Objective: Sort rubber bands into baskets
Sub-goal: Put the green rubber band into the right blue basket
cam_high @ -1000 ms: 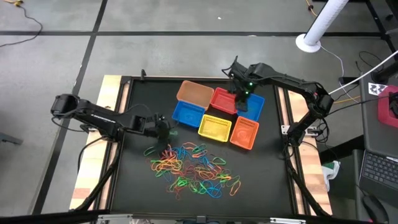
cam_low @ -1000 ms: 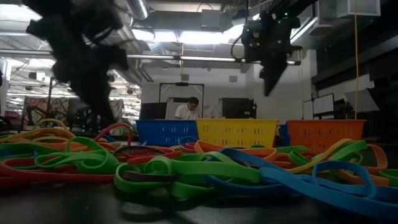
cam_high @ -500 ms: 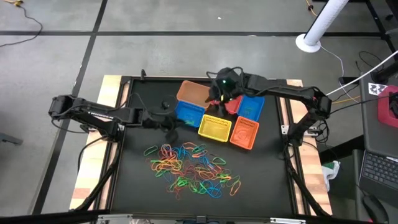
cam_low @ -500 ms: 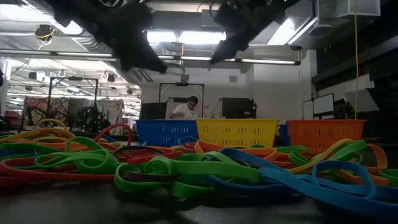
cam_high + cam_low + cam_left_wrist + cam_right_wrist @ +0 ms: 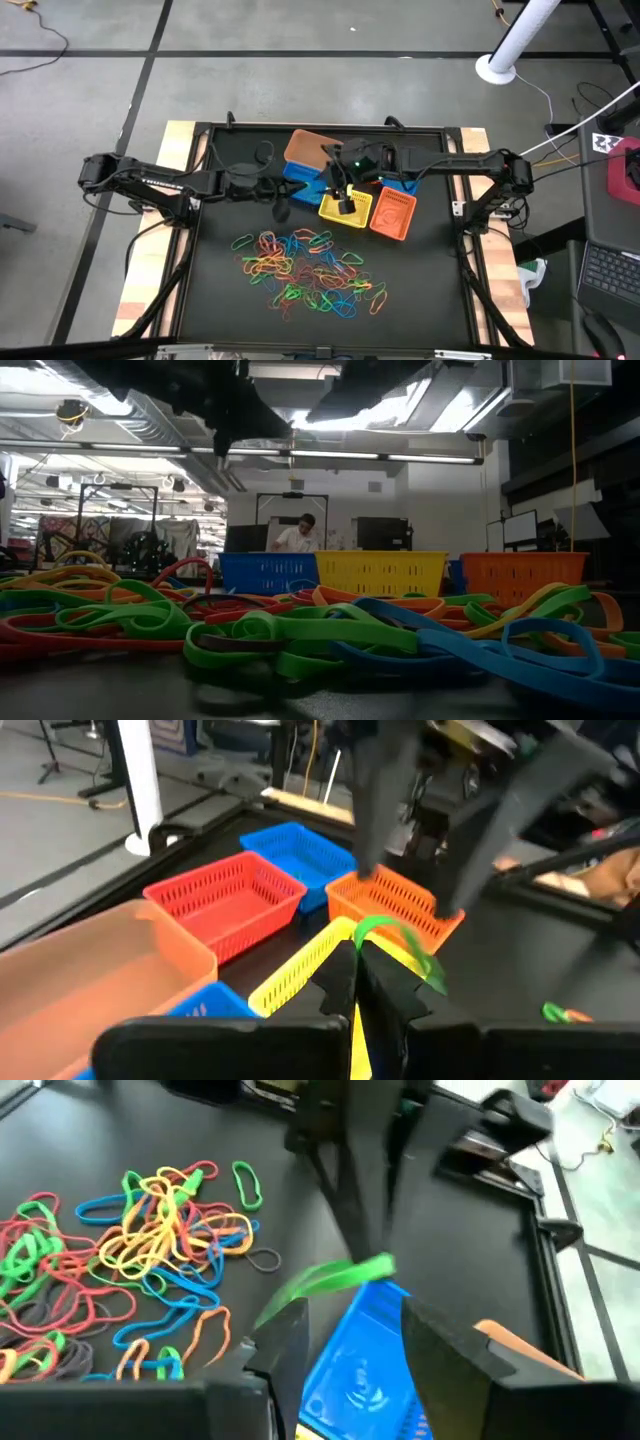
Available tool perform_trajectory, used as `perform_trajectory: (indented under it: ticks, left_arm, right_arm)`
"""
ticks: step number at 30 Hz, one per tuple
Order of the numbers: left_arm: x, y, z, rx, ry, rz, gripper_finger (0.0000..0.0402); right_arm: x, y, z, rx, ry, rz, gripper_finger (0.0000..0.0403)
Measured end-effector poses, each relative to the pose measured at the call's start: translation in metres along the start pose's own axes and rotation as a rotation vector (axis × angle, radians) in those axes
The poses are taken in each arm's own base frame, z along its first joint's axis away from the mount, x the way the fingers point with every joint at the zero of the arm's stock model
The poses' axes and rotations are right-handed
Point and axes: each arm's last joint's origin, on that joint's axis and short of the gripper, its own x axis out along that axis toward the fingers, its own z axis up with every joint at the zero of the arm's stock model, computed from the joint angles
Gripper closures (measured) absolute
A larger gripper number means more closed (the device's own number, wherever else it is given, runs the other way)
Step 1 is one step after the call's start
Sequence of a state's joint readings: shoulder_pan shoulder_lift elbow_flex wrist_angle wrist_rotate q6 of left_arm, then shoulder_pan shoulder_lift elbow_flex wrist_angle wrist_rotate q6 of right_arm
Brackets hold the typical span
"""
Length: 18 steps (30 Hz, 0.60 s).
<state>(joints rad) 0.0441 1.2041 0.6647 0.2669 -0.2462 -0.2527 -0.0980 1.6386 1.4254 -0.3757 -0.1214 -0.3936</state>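
- A green rubber band (image 5: 398,942) hangs pinched in the left gripper (image 5: 357,982), jaws clenched on it, over the blue basket (image 5: 362,1363) beside the yellow basket (image 5: 346,207).
- The right gripper (image 5: 343,1342), jaws released, hovers facing that band.
- Remaining rubber bands (image 5: 305,268) lie heaped on the black desk (image 5: 215,290) in front of the baskets.

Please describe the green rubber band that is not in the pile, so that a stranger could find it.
Start at the cluster of baskets on the black table. Beside the yellow basket, the left gripper is shut on a green rubber band. Unlike the pile, it hangs in the air.
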Motion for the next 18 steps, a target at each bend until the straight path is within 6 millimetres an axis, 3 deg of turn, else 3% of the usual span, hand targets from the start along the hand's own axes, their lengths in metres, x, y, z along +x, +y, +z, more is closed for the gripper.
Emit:
perform_trajectory:
  ticks: [10, 18]
  left_arm:
    - [-0.0002, -0.0016, 0.0065, -0.009, -0.066, -0.017, 0.0392]
    - [-0.0002, -0.0016, 0.0065, 0.003, -0.066, -0.016, 0.0391]
  right_arm:
    - [0.0012, 0.0086, 0.0069, 0.334, -0.004, -0.135, 0.0242]
    - [0.0068, 0.0102, 0.0018, 0.418, 0.029, -0.093, 0.0242]
